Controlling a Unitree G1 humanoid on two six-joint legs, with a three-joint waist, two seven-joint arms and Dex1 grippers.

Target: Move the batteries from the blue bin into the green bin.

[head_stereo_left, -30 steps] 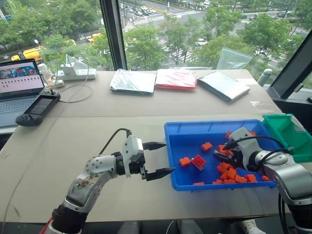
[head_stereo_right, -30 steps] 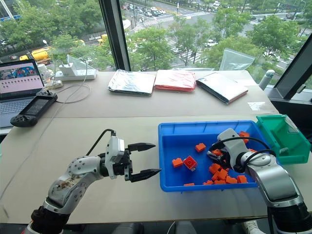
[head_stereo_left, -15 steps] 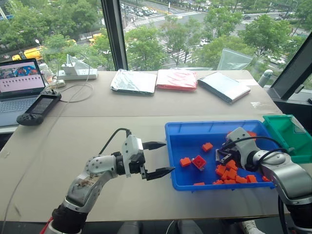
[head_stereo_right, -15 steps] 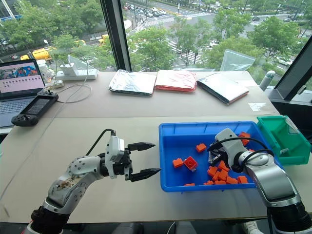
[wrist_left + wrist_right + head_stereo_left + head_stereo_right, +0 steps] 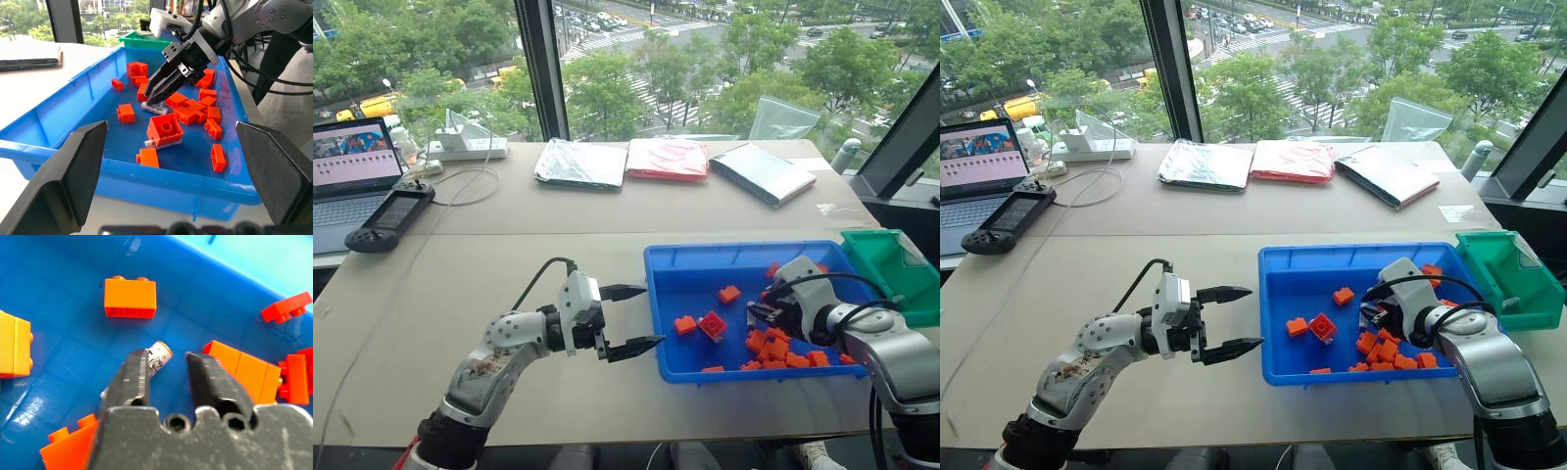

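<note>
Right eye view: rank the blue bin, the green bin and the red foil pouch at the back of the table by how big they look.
1. blue bin, clearly the largest.
2. green bin.
3. red foil pouch, clearly smaller; the pouch lies farther from the camera.

A beige table [image 5: 509, 255] carries the blue bin [image 5: 705, 257] and green bin [image 5: 891, 259].

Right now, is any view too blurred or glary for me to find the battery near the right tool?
Right wrist view: the battery is sharp beside the tool's own fingers, with soft sheen on the blue bin floor. Left wrist view: battery readable under the right tool; the near fingers are dark and soft. Head views: bright window, battery small but visible in the left one.
</note>
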